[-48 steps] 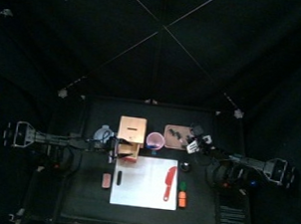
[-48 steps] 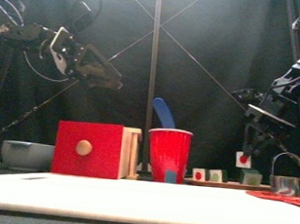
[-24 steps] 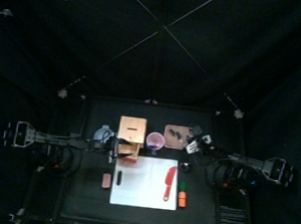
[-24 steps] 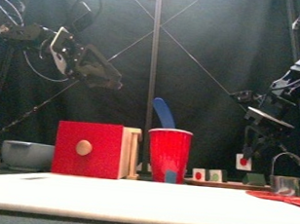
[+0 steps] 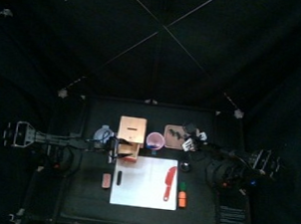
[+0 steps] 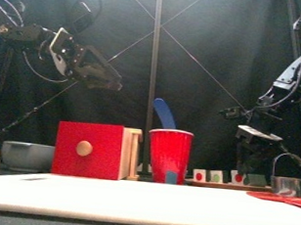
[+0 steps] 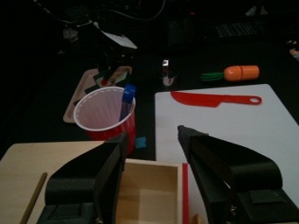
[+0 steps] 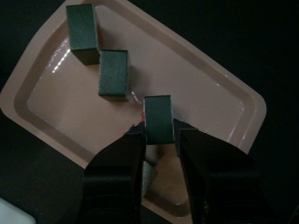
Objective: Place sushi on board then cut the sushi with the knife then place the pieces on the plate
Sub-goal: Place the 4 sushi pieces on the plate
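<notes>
The left gripper (image 7: pixel 149 140) hangs over the wooden box (image 7: pixel 146 188), at 11 o'clock from the white board (image 5: pixel 139 191), its jaws wide apart and empty. At the board's 1 o'clock, the right gripper (image 8: pixel 160 131) pinches one sushi piece (image 8: pixel 158 112) on the pink tray (image 8: pixel 222 96) by the jaw tips only, so it could slip, tip, or knock the neighbouring piece (image 8: pixel 114 72). Compared with a second ago, the right gripper sits lower; the left is unmoved.

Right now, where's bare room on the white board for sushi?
The white cutting board is bare from its left edge to the middle. Right side crowded: red toy knife on it, orange toy at the edge. A small pink toy lies beside the left edge.
</notes>
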